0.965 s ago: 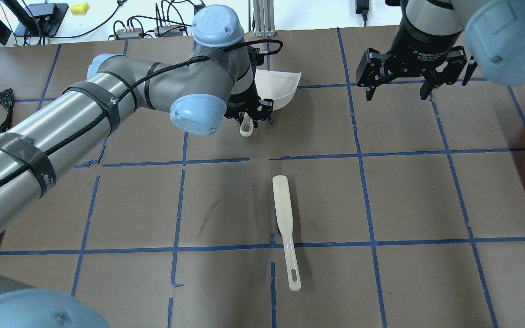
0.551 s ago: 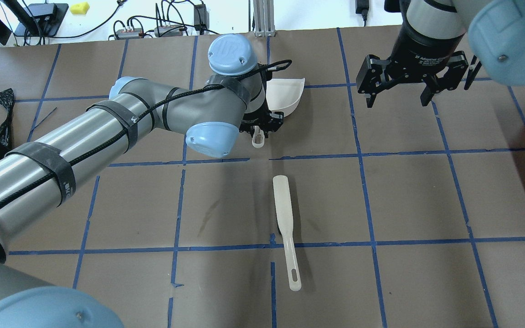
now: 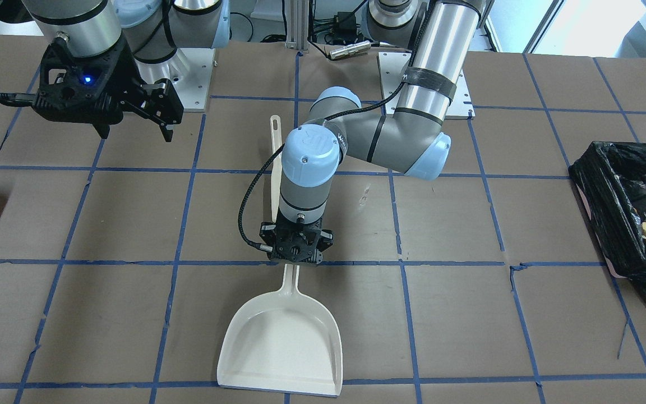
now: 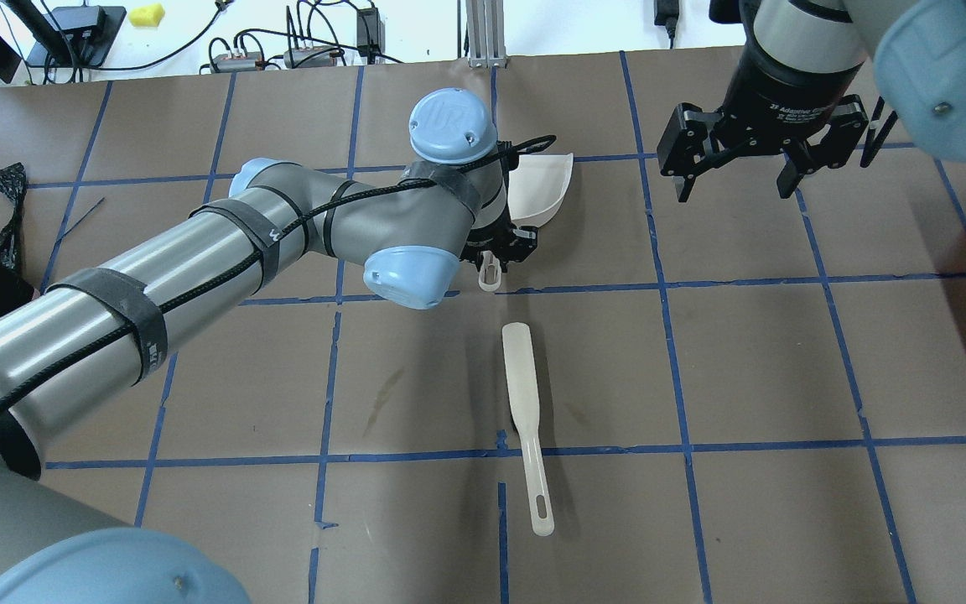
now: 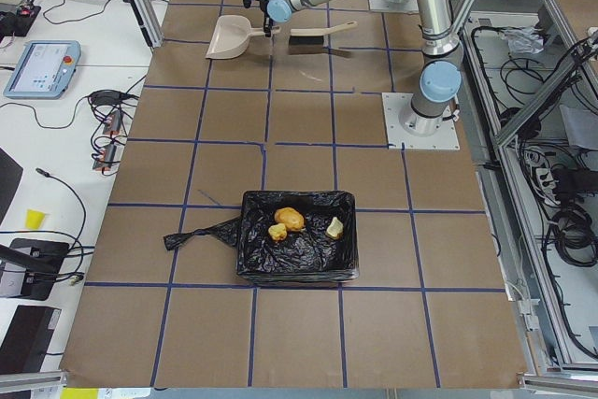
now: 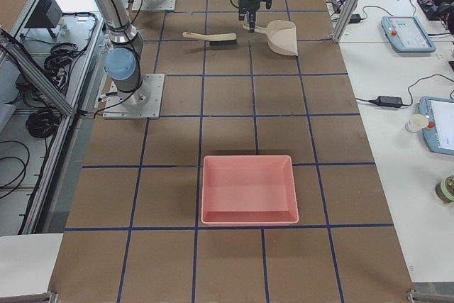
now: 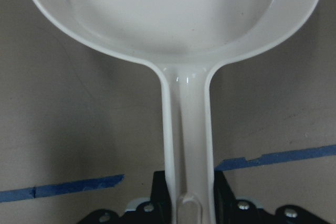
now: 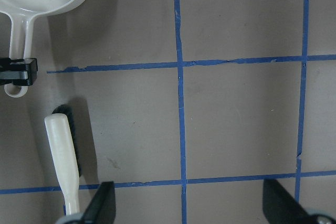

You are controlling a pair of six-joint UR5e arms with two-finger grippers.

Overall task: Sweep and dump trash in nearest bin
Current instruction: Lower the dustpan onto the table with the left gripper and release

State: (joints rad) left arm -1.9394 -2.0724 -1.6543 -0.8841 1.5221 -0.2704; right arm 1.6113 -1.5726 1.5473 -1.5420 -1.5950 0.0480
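Left gripper clamped on the handle of the empty cream plastic dustpan; the trash is already in the bin.

You can see the jaws pinch the handle near its end, which holds the scoop level and pointing at the far edge of the surface, midway along. I cannot tell whether the pan rests on it or hangs just above. The three pieces of trash, an orange-brown lump and two pale yellow chunks, lie inside the black-bag-lined bin at the surface's left end, so you are probably past the dump and parking the pan. The cream long-handled brush lies loose at mid-surface, just robot-side of the pan's handle. The right gripper hangs empty, jaws apart, high up and right of the pan, likely to stay clear. A pink tray sits at the right end.
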